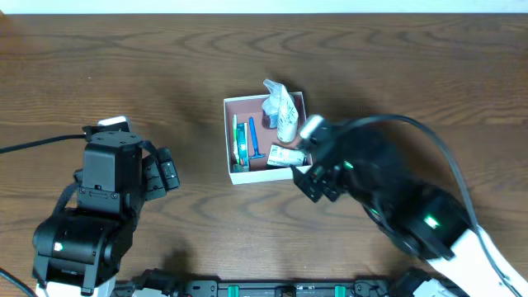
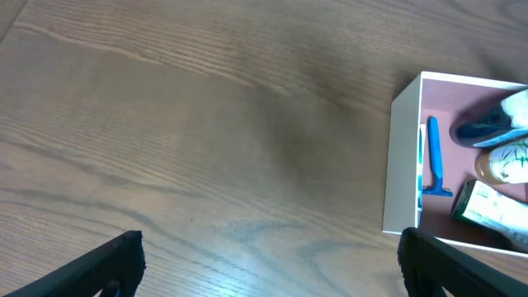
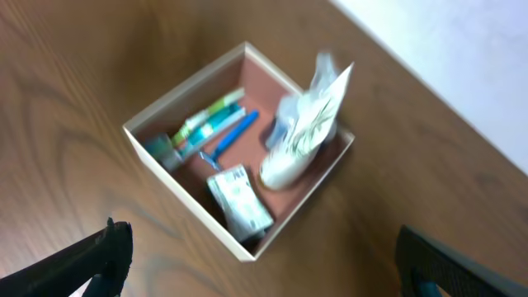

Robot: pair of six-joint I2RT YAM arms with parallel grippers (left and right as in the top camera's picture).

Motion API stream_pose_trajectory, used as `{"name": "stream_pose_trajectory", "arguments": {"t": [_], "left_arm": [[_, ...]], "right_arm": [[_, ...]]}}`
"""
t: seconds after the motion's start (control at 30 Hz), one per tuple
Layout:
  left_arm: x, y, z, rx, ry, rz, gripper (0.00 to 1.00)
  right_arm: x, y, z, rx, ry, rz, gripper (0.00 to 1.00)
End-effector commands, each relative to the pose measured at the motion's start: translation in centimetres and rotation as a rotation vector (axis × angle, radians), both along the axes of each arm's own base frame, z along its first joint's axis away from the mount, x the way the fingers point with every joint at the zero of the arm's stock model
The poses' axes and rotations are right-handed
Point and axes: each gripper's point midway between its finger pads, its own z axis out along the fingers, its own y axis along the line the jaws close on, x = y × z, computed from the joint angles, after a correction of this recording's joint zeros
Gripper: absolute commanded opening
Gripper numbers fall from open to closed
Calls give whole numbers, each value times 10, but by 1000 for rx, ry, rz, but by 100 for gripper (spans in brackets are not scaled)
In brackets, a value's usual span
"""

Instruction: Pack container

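The container (image 1: 229, 140) is a shallow white-walled box with a pink bottom, in the middle of the table. It holds a white pouch (image 1: 282, 107), a blue razor (image 1: 253, 139), a green tube (image 1: 241, 144) and a small packet (image 1: 286, 155). It shows in the left wrist view (image 2: 400, 165) and the right wrist view (image 3: 183, 192) too. My right gripper (image 3: 264, 264) is open and empty, high above the table near the container's right side. My left gripper (image 2: 272, 264) is open and empty over bare table, left of the container.
The table is dark wood (image 1: 165, 58). The right arm (image 1: 396, 198) reaches in from the lower right. The left arm (image 1: 99, 198) stands at the lower left. A pale strip (image 1: 264, 7) runs along the table's far edge.
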Motion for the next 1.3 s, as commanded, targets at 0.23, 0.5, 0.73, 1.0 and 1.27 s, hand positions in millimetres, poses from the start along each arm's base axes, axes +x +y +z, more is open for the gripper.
{"name": "stream_pose_trajectory", "arguments": {"t": [0.23,0.5,0.73,1.0,1.27], "left_arm": [[0,4,5,14,-13,16,98],[0,4,5,14,-13,16,98],[0,4,5,14,-13,16,98],[0,4,5,14,-13,16,98],[0,4,5,14,-13,16,98]], "right_arm": [[-19,-30,25,48,-39,-73,99],[2,-83,42,-39,-181,-334,99],[9,-132,34,126,-176,-449,99],[-6,-183,-56,211,-153,-590,99],[-25,-197,-128,248,-168,-666,99]]}}
